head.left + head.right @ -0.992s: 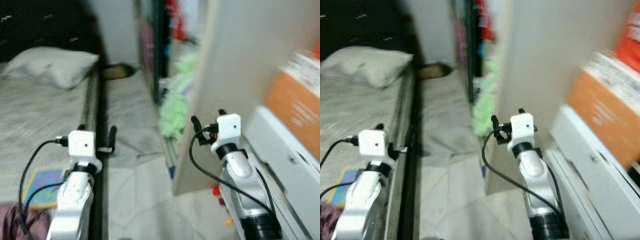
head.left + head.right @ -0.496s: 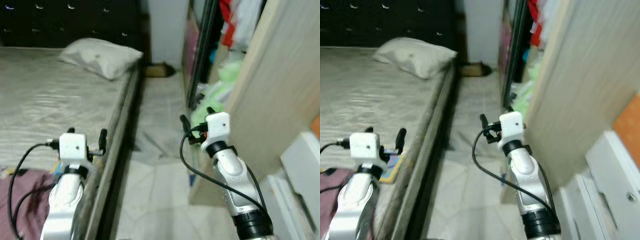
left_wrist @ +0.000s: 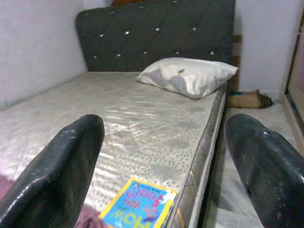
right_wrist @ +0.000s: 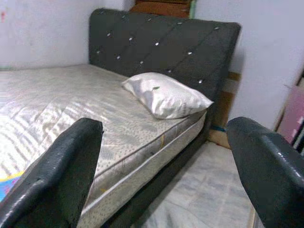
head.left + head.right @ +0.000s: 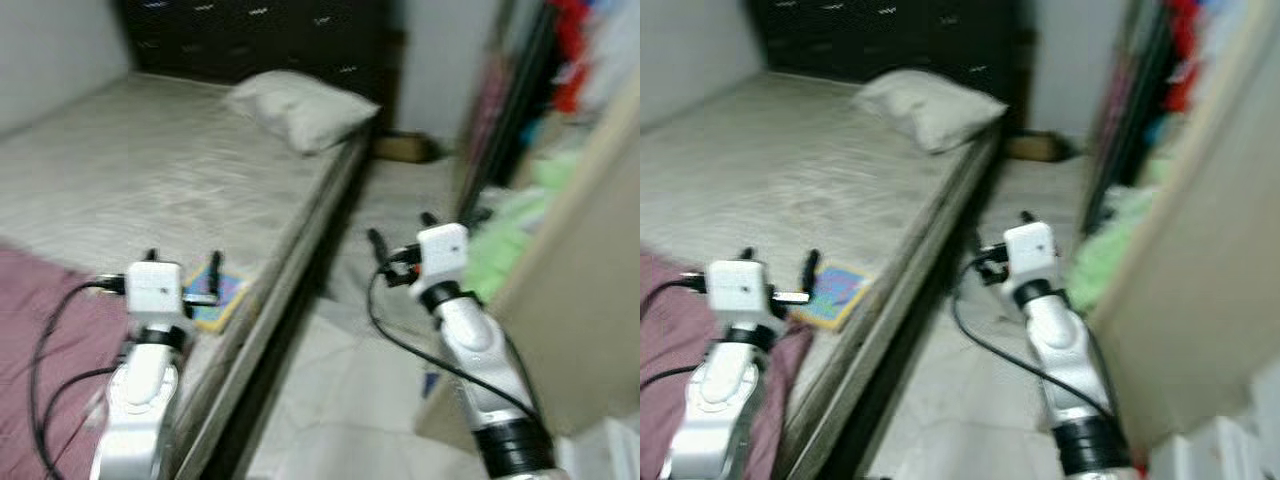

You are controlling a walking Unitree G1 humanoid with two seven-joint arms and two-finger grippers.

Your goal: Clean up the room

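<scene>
The book [image 3: 138, 209], a bright children's title, lies flat on the bare mattress [image 5: 150, 180] near its floor-side edge, just beside a maroon cloth [image 5: 45, 330]. The left gripper [image 5: 183, 270] is raised short of the book, fingers [image 3: 57, 166] spread wide and holding nothing. The right gripper [image 5: 400, 232] is raised over the tiled floor [image 5: 350, 400] beside the bed, its fingers [image 4: 52, 175] also wide apart and empty. A white pillow [image 5: 300, 105] rests at the dark tufted headboard [image 3: 156, 33]. Green fabric [image 5: 510, 240] spills from the wardrobe [image 5: 590, 280] on the right.
</scene>
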